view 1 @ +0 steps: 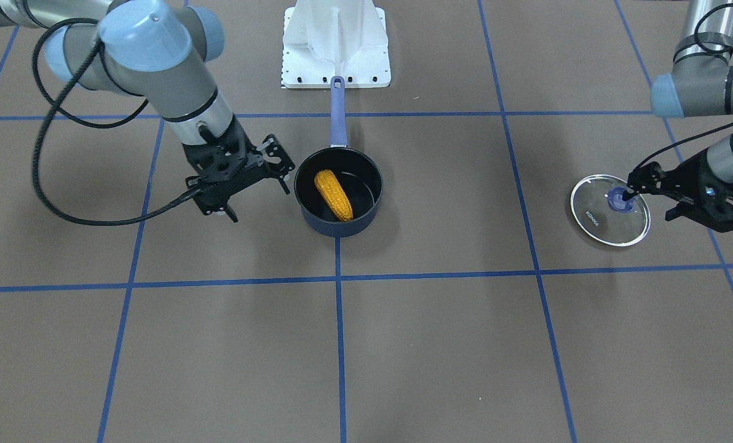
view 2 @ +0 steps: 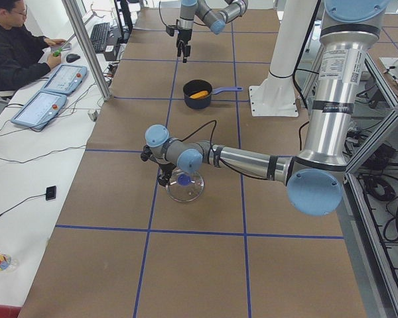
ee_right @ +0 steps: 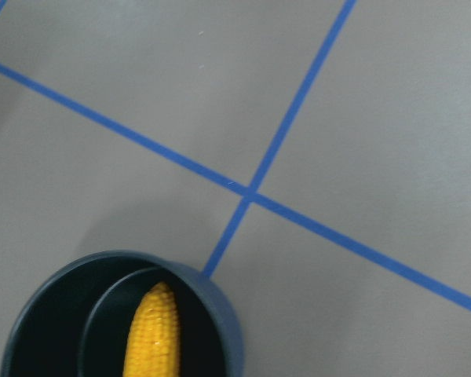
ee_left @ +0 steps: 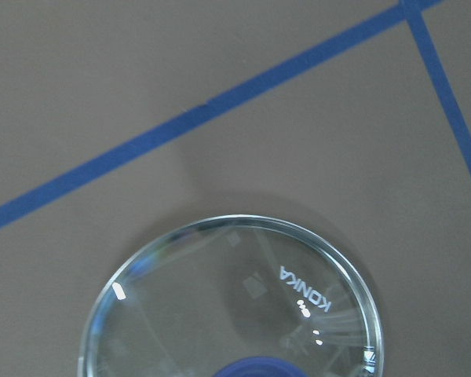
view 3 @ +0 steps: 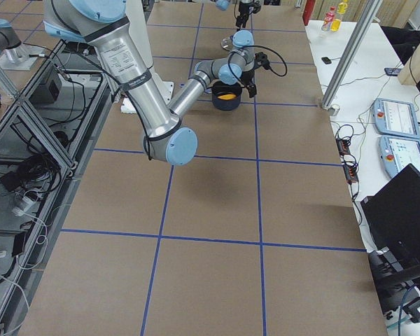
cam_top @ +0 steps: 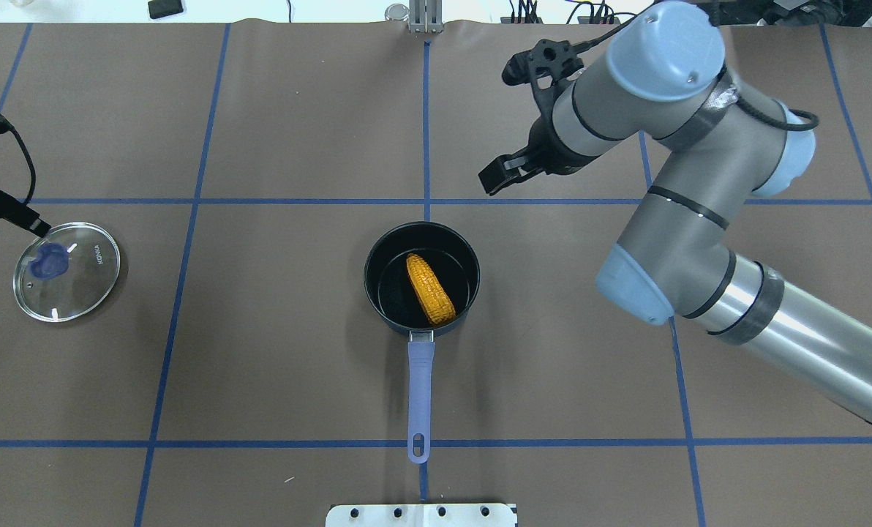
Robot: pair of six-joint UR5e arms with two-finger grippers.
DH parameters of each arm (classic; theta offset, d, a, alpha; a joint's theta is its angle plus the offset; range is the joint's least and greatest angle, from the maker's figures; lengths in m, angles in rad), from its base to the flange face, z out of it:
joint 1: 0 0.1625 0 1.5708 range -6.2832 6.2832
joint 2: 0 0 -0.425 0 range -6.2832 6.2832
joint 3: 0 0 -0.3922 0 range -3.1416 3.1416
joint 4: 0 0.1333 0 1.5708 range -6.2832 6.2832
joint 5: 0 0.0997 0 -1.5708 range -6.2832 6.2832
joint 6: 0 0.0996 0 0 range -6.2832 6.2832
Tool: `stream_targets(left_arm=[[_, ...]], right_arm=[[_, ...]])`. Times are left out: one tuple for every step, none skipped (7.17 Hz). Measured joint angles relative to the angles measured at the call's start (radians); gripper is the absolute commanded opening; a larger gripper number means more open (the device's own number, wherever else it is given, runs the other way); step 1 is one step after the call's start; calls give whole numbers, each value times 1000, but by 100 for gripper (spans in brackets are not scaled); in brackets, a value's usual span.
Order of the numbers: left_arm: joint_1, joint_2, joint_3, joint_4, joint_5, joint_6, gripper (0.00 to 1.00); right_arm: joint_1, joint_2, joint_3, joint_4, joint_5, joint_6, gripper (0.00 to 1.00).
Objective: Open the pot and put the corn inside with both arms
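The dark navy pot [view 1: 366, 203] stands open mid-table, its lavender handle [view 1: 337, 114] pointing toward the robot base. The yellow corn [view 1: 334, 195] lies inside it, and also shows in the overhead view [cam_top: 430, 290] and the right wrist view [ee_right: 151, 334]. My right gripper [view 1: 253, 187] is open and empty, hanging just beside the pot. The glass lid [view 1: 597, 224] lies flat on the table, far to the robot's left. My left gripper [view 1: 650, 203] stands open at the lid. Its fingers [view 1: 631, 184] hang well above the lid's blue knob [view 1: 617, 200].
The white robot base plate [view 1: 336, 55] sits just behind the pot handle. Blue tape lines [view 1: 339, 280] divide the brown table into squares. An operator [view 2: 16, 53] sits at a desk beyond the table's far edge in the exterior left view.
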Motion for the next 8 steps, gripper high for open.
stream_targets(left_arm=[[-62,4,-3,3,1,14,99],[-112,6,1,7,4,42,99],[-153,11,14,9,6,69,100],[-191,22,34,12,8,92,100],[-226,37,48,31,10,126,100],[-261,46,58,79,11,163,100],[-287,50,65,125,12,197,100],[-304,65,72,146,12,220,100]], right_arm=[[58,-49,1,8,17,-3,100],[123,-103,1,9,43,-13,100],[200,-178,1,8,71,-60,100],[283,-253,0,-10,95,-156,100],[365,-314,0,-70,114,-283,100],[435,-354,-1,-157,119,-410,100],[502,-392,-2,-226,121,-527,100],[567,-443,-3,-261,141,-603,100]])
